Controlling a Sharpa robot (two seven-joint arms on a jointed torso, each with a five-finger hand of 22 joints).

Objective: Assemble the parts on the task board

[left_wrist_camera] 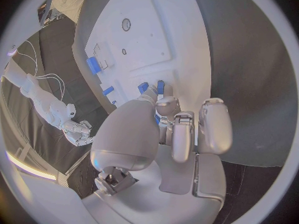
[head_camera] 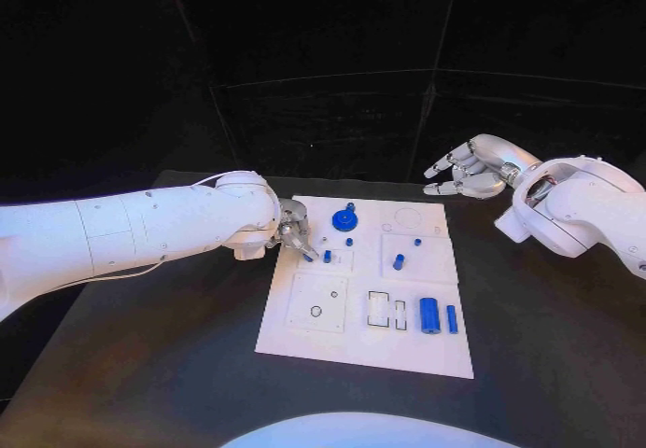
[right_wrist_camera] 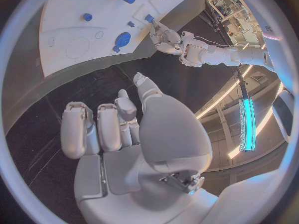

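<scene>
While the left robot hand [head_camera: 294, 235] works at the task board's [head_camera: 353, 355] far-left edge, fingertips at a small blue peg [head_camera: 328, 256], grasp unconfirmed. Right robot hand [head_camera: 471, 168] hovers clenched, empty, beyond the board. Judged step: seating this peg; next needs vertical alignment.

Task board layout on the surface

The white rectangular task board [head_camera: 366, 347] lies centred on the black surface [head_camera: 148, 373]. A blue round knobbed part [head_camera: 346, 220] sits at the board's far edge. Small blue pegs [head_camera: 399, 262] stand near the board's middle, and a blue cylinder [head_camera: 429, 315] lies toward its near right, just left of a slim blue bar [head_camera: 453, 319]. The left hand [head_camera: 295, 235] is over the board's far left edge; the right hand [head_camera: 467, 170] is beyond the far right corner.
</scene>
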